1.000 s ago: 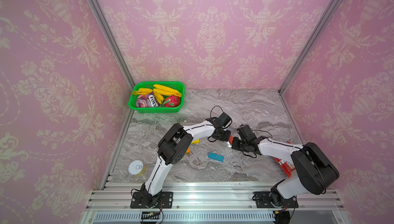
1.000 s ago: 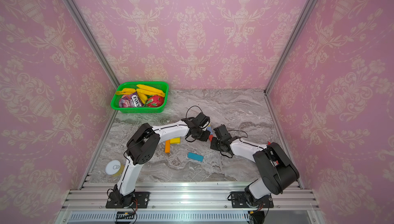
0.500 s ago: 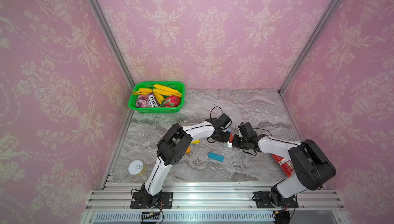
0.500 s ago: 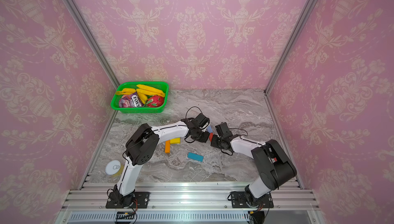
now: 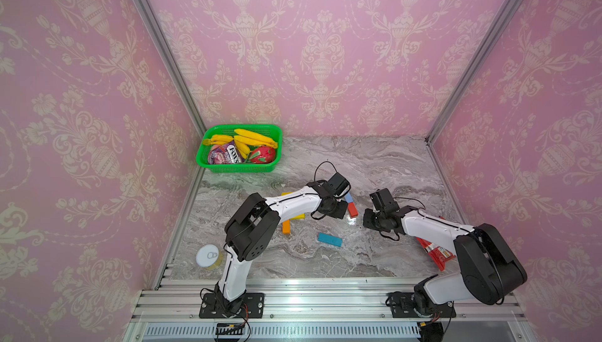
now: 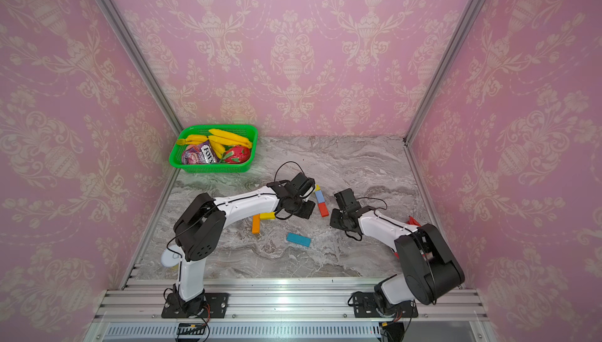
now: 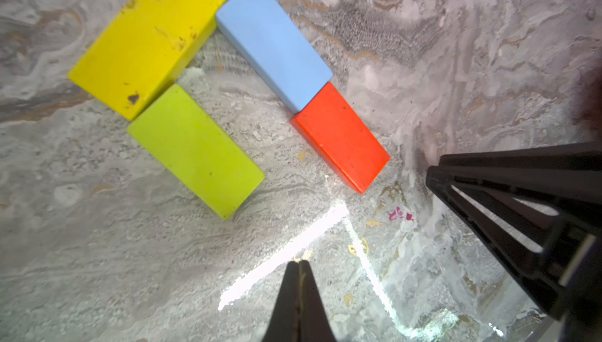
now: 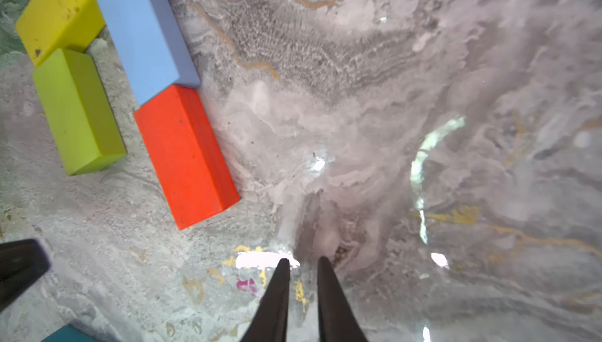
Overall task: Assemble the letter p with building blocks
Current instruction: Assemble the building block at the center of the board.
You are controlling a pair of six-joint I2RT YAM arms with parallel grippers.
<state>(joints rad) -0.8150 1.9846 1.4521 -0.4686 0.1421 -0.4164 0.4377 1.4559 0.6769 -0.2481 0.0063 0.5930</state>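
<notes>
Four building blocks lie together on the marble. A yellow block (image 7: 156, 37) lies crosswise. A light blue block (image 7: 273, 44) and a lime green block (image 7: 195, 151) run out from it side by side. A red block (image 7: 342, 138) sits end to end with the light blue one (image 8: 140, 31). Loose blocks lie nearer the front: teal (image 5: 329, 239), orange (image 5: 286, 226) and a second yellow (image 6: 267, 215). My left gripper (image 7: 300, 261) is shut and empty, just short of the group. My right gripper (image 8: 302, 260) hovers beside the red block (image 8: 182, 154), jaws slightly open and empty.
A green basket (image 5: 239, 167) of bananas, a packet and a dragon fruit stands at the back left. A tin can (image 5: 208, 256) sits at the front left. A red snack packet (image 5: 435, 252) lies under the right arm. Pink walls close three sides.
The right gripper has drawn back to the right, away from the red block, and its jaws have parted a little. The left arm has risen a little and drawn back to the left.
</notes>
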